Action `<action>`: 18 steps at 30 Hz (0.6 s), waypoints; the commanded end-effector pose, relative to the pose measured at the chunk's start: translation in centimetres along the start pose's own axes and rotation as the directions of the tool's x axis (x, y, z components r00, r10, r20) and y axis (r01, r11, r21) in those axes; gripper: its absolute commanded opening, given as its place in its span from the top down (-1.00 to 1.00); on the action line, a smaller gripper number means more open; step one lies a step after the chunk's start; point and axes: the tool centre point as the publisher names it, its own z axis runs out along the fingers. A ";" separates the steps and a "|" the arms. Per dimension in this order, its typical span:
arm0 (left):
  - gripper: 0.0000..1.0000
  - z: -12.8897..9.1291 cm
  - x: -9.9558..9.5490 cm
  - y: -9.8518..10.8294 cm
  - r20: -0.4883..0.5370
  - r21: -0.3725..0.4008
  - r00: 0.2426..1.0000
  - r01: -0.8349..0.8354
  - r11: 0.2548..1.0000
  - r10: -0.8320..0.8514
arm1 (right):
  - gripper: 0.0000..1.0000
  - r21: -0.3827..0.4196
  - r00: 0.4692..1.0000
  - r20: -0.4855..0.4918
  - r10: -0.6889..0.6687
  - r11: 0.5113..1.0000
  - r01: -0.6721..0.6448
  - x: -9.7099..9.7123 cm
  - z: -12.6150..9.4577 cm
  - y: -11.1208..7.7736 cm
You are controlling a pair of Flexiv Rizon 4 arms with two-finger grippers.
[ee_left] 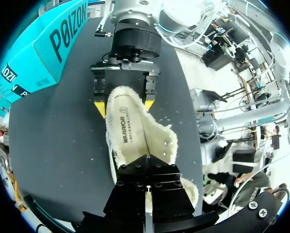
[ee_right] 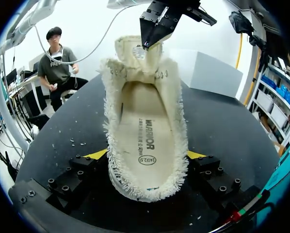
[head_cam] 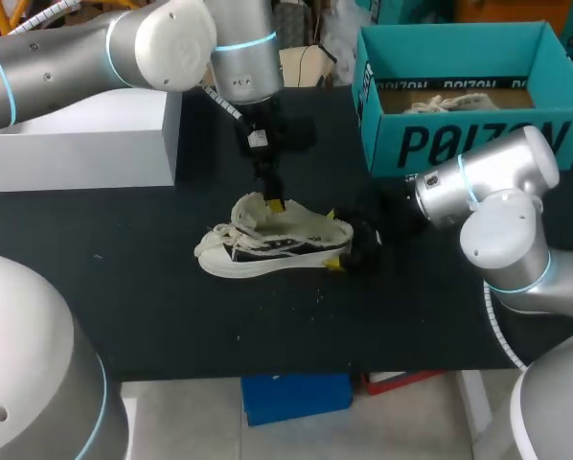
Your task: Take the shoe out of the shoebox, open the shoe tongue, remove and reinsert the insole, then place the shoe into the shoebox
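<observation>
Shoe: the shoe stands on its sole on the worktop, out of the shoebox. The shoebox stands open near it, beyond our right arm.
Right fingers: the right fingers are clamped on the heel from two sides, with the yellow tips touching the frayed edge.
Left fingers: the left fingers are pressed together beside the top of the tongue and hold nothing.
Insole: the insole lies flat inside the shoe. We judge that it is not yet taken out.
Risk, tongue: we do not grip it. If we pull harder, the soft cloth can slip out and fall over the opening.
Risk, heel: the wall of the heel is soft. A strong pull on the tongue can lift the toe or drag the heel out of the right fingers.
Risk, next grasp: as we reach for the insole, the shoe can turn or slide on the worktop.
Risk, laces: the loose laces near the toe can catch a finger.
</observation>
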 end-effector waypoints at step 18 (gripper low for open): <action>1.00 1.4 -0.6 -1.0 -0.011 0.000 1.000 0.001 1.000 -0.001 | 1.00 0.000 1.000 -0.001 0.001 1.000 -0.001 -0.2 0.0 -0.2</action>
